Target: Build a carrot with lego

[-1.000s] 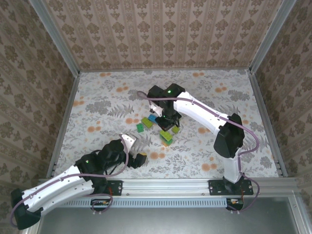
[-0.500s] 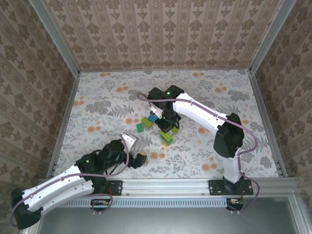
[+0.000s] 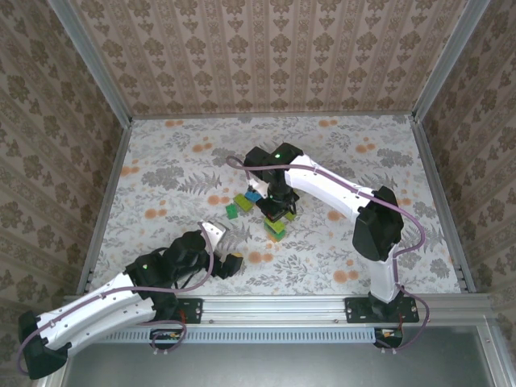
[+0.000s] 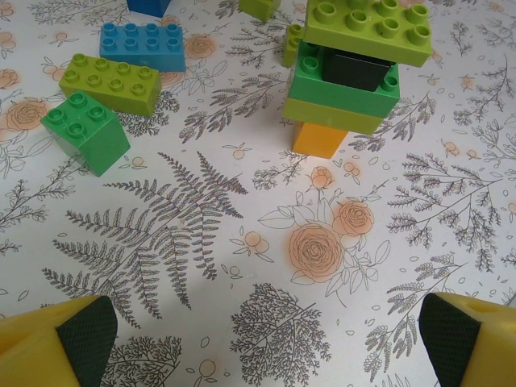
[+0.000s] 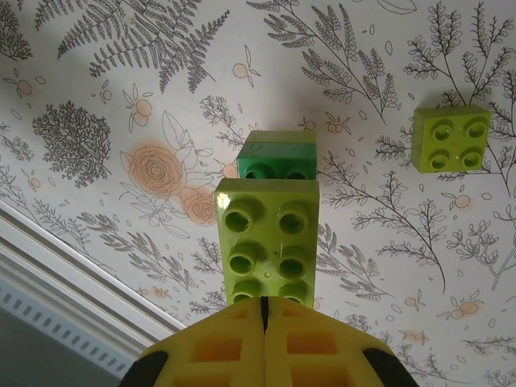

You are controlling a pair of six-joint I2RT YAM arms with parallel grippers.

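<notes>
Lime brick (image 5: 266, 242) atop the carrot (image 4: 343, 101) now awaits the descending right gripper (image 5: 264, 302), clenched on nothing. Seating looks about to start; left gripper (image 4: 266, 334) idles released

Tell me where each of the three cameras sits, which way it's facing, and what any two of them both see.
Top external: above and behind the bases, looking down at the table; both arms show, with left gripper and right gripper.
Left wrist: low over the table, facing the carrot; its open fingertips at the bottom corners.
Right wrist: looking down onto a lime brick; its shut fingers at the bottom edge.
Shared: top external and left wrist both see the carrot and loose bricks.
</notes>
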